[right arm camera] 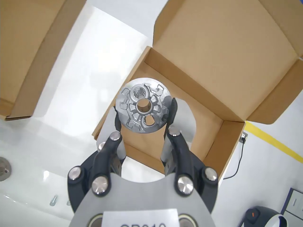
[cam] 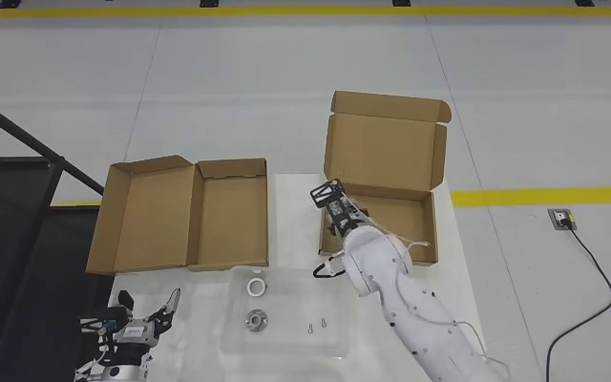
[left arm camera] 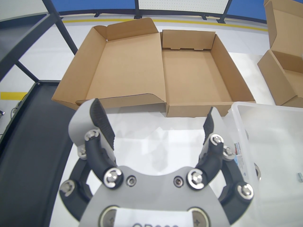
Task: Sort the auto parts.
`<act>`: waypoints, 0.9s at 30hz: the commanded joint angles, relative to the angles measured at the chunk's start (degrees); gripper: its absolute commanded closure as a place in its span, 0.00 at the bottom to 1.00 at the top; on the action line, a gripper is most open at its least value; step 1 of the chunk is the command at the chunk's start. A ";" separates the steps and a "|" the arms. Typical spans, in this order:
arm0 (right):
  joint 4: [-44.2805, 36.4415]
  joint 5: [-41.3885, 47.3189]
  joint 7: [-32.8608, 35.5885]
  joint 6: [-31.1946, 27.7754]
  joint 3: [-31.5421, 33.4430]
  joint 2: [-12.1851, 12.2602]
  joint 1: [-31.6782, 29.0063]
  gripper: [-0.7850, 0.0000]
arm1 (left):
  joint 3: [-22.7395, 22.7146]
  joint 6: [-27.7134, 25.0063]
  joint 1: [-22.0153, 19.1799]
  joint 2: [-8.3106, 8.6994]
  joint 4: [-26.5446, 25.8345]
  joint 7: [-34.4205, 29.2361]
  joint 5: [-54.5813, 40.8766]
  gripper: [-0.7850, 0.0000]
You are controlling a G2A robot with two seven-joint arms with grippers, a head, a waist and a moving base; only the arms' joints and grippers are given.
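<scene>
Metal disc (right arm camera: 143, 108) clamped by right gripper (right arm camera: 144, 115) over cardboard box (right arm camera: 208, 128); left gripper (left arm camera: 153, 116) spread.

The left claw (left arm camera: 152, 107) hangs wide apart facing a flat cardboard box (left arm camera: 196, 76).

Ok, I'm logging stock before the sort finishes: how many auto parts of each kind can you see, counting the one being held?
Metal discs: 2
White ring: 1
Small bolts: 2
Total: 5
</scene>
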 commanded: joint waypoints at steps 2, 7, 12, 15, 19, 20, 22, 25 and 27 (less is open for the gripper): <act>3.19 0.86 -1.94 -0.67 1.36 0.00 -0.21 1.00 | 0.00 0.00 0.00 0.00 0.00 0.00 0.00 0.00; 9.09 2.31 -6.86 -0.44 2.82 -0.26 -0.15 1.00 | 0.00 0.00 0.00 0.00 0.00 0.00 0.00 0.00; 15.31 4.96 -10.70 -0.71 2.98 -1.01 1.36 1.00 | 0.00 0.00 0.00 0.00 0.00 0.00 0.00 0.00; 17.97 6.50 -11.55 -1.40 2.70 -1.51 2.36 0.40 | 0.00 0.00 0.00 0.00 0.00 0.00 0.00 0.00; 20.46 8.03 -12.39 -2.47 2.78 -1.95 3.36 0.00 | 0.00 0.00 0.00 0.00 0.00 0.00 0.00 0.00; 20.96 8.34 -12.71 -2.79 2.90 -2.01 3.52 0.00 | 0.00 0.00 0.00 0.00 0.00 0.00 0.00 0.00; 21.73 8.75 -13.33 -3.19 3.21 -2.08 3.69 0.00 | 0.00 0.00 0.00 0.00 0.00 0.00 0.00 0.00; 20.93 9.13 -14.07 -3.82 3.86 -2.03 3.29 0.00 | 0.00 0.00 0.00 0.00 0.00 0.00 0.00 0.00; 19.03 8.78 -14.06 -4.30 4.60 -1.77 2.50 0.00 | 0.00 0.00 0.00 0.00 0.00 0.00 0.00 0.00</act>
